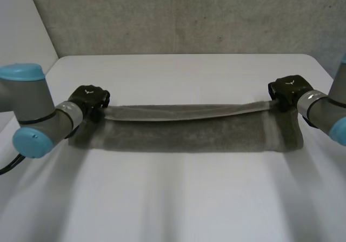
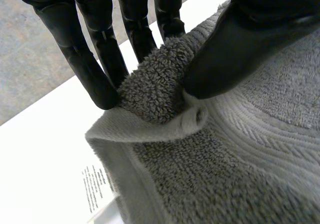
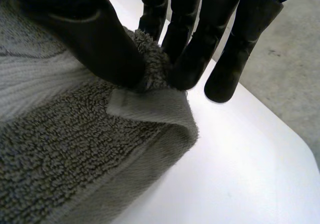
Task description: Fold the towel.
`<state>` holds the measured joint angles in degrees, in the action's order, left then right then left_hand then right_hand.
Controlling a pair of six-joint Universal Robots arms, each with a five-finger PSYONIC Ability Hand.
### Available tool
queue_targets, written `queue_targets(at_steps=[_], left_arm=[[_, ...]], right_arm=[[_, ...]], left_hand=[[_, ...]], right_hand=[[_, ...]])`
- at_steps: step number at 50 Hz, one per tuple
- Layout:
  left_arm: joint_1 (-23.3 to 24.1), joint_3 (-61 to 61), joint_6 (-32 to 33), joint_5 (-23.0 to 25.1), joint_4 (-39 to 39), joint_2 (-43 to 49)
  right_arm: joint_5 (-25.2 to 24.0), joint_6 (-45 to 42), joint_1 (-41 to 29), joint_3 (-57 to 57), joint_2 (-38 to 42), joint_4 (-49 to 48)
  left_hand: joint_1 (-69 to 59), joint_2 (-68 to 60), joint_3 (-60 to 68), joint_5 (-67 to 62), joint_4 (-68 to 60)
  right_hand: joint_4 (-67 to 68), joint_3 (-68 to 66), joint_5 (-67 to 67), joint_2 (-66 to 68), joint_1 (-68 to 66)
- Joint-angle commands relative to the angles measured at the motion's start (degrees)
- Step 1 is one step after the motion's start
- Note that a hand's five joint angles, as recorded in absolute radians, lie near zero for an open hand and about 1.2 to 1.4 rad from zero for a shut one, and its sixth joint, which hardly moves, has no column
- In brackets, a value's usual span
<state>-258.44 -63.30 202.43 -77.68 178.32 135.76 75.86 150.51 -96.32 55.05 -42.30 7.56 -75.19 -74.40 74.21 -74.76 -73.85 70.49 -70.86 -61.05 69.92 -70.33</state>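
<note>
The fingers [image 2: 95, 79] of the left hand [image 1: 90, 98] press a corner of the towel [image 1: 189, 135] against the thumb [image 2: 225, 59], so the fluffy cloth bunches up between them. The fingers [image 3: 195, 64] of the right hand [image 1: 286, 88] do the same at the opposite corner, nipping the cloth against the thumb [image 3: 100, 44], while one outer finger stands straight just beside the cloth without touching it.

The white tabletop [image 1: 178, 204] stands before a grey wall [image 1: 178, 15]. The grey towel stretches sideways across the middle of the tabletop, reaching almost from its left edge to its right edge. The towel's upper edge is pulled into a taut, pale band between the two hands, and the darker rest falls below it toward the tabletop's near edge; whether that lower part rests on the tabletop I cannot tell.

The left arm [image 1: 32, 118] comes in at the left edge, the right arm [image 1: 324, 112] at the right edge. A white label [image 2: 95, 186] with small print shows beside the hem below the left hand's corner.
</note>
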Motion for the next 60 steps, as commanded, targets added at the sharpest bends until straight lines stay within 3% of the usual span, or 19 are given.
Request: queue_targets(at_steps=[1, 2, 3, 4, 6, 13, 17, 25, 34, 41, 50, 51, 52, 53, 54, 60], left_arm=[[0.91, 5.47, 0.08, -4.05, -0.69, 3.54], [0.92, 5.47, 0.07, -4.06, -0.69, 3.55], [0.92, 5.82, 0.07, -4.84, -0.69, 3.63], [1.0, 5.82, 0.07, -5.89, -0.69, 3.63], [1.18, 5.82, 0.07, -7.22, -0.78, 3.55], [2.23, 4.86, -0.1, -11.53, -1.75, 0.13], [1.62, 1.71, -0.63, -11.36, -1.92, -5.4], [1.88, -6.81, -0.63, -10.39, -0.43, -15.16], [2.5, -19.14, -0.54, -8.19, 4.23, -19.48], [2.76, -27.65, -0.37, -5.29, 10.46, -22.56], [2.76, -28.81, -0.36, -5.2, 11.52, -22.56], [2.76, -28.81, -0.36, -5.2, 11.52, -22.56], [2.76, -28.81, -0.28, -5.2, 11.61, -22.56], [2.76, -28.81, -0.28, -5.2, 11.61, -22.56], [2.67, -28.81, -0.36, -5.2, 11.61, -22.56], [2.59, -28.81, -0.36, -5.29, 11.61, -22.65]], right_arm=[[2.8, -0.04, -0.97, -3.72, 3.19, -2.29], [3.67, -0.04, -1.15, -4.15, 3.45, -3.07], [4.29, -0.04, -1.41, -4.33, 3.54, -3.69], [4.73, -0.04, -1.85, -4.33, 3.46, -3.95], [4.91, -0.04, -2.03, -4.33, 3.11, -3.96], [4.39, 0.66, -2.21, -2.15, -2.49, -3.96], [3.86, 0.4, -2.03, 3.21, -10.58, -4.13], [1.66, 0.05, -1.59, 14.19, -19.38, -3.35], [0.78, -1.71, -1.5, 27.66, -21.68, -2.99], [-3.87, -3.12, 1.74, 33.9, -19.32, -6.93], [-3.61, -3.29, 2.54, 31.61, -12.45, -10.37], [-3.26, -3.29, 2.54, 30.74, -11.49, -10.29], [-2.65, -3.2, 2.71, 29.95, -10.61, -10.29], [-2.64, -3.2, 2.72, 29.94, -10.61, -10.29], [-2.12, -3.12, 3.06, 29.68, -10.43, -10.37], [4.55, -3.64, 7.19, 29.42, -14.63, -11.86]], left_hand=[[38.74, 37.95, -37.76, 48.31, 37.4], [38.9, 38.12, -37.93, 48.48, 37.56], [50.73, 49.94, -49.75, 60.3, 49.38], [58.84, 58.05, -57.86, 68.41, 57.5], [62.96, 62.17, -61.98, 72.53, 61.62], [63.97, 63.18, -62.99, 73.54, 62.62], [63.63, 62.84, -62.66, 73.21, 62.29], [63.63, 62.84, -62.66, 73.21, 62.29], [63.63, 62.84, -62.65, 73.2, 62.29], [63.46, 62.68, -62.49, 73.04, 62.12], [63.46, 62.67, -62.49, 73.04, 62.12], [63.46, 62.67, -62.49, 73.04, 62.12], [63.46, 62.67, -62.49, 73.04, 62.12], [63.46, 62.67, -62.49, 73.04, 62.12], [63.46, 62.67, -62.49, 73.04, 62.12], [63.63, 62.84, -62.65, 73.2, 62.29]], right_hand=[[-35.17, 35.55, 35.73, -34.6, 35.01], [-56.32, 56.7, 56.88, -55.75, 56.16], [-60.49, 60.86, 61.05, -59.92, 60.33], [-60.49, 60.86, 61.05, -59.92, 60.33], [-60.49, 60.86, 61.05, -59.92, 60.33], [-60.49, 60.86, 61.05, -59.92, 60.33], [-60.49, 60.86, 61.05, -59.92, 60.33], [-60.49, 60.86, 61.05, -59.92, 60.33], [-59.23, 59.6, 59.79, -58.66, 59.07], [-47.82, 48.19, 48.38, -47.25, 47.66], [-31.14, 31.51, 31.7, -30.56, 30.98], [-22.05, 22.43, 22.61, -21.48, 21.89], [-3.9, 4.28, 4.46, -3.33, 3.74], [-3.72, 4.09, 4.28, -3.15, 3.56], [9.38, -9.0, -8.82, 9.95, -9.54], [9.51, -9.14, -8.95, 10.08, -9.67]])
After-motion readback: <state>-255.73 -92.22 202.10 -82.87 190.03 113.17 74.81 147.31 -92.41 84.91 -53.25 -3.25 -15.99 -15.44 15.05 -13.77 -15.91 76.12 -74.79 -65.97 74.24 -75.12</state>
